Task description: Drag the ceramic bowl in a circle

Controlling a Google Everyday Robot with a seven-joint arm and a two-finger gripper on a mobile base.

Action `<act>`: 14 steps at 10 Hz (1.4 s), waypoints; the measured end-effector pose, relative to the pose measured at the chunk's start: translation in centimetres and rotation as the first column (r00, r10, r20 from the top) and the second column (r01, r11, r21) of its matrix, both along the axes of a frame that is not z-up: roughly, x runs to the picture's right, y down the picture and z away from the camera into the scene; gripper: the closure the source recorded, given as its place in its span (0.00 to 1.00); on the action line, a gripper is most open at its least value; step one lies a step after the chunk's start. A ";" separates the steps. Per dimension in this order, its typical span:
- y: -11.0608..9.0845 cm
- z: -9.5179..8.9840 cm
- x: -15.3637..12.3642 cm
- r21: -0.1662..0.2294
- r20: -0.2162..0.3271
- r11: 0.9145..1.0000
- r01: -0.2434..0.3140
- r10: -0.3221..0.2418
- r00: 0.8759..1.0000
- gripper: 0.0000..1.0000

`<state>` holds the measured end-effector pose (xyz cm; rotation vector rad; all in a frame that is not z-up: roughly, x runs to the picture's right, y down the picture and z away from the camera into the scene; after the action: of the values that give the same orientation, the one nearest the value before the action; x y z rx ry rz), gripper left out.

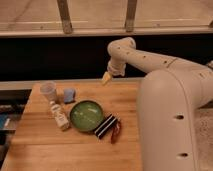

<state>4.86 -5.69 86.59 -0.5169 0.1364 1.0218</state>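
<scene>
Nearest, bare planks of a pale butcher-block wooden table [75, 152]. Further in, near the middle: a flat black-and-white striped packet [105, 126] and a slim dark-red pepper-like item [116, 132], lying just right of the round shallow glossy green ceramic bowl [86, 115], packet at or against its rim. Upright and apparently empty, so open to a finger set inside the rim. At its left, a small white bottle [60, 116] on its side, close enough to crowd a circular drag. Behind, a small clear plastic cup [48, 91] beside a blue block [69, 94]. Farthest, hanging over the table's back edge, well apart from the bowl: the white arm's yellow-tipped two-finger gripper [106, 78], spread wide, holding nothing, seemingly poised for the approach.
</scene>
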 end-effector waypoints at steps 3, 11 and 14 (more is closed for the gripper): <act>0.0 0.0 0.0 0.000 0.000 1.000 0.000 0.000 1.000 0.20; 3.3 -1.8 -2.2 -0.080 0.049 0.997 0.023 -0.019 0.999 0.20; 7.1 -3.4 -4.5 -0.142 0.070 0.988 0.065 -0.055 0.996 0.20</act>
<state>0.37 1.44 83.17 -0.6738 0.1671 0.9391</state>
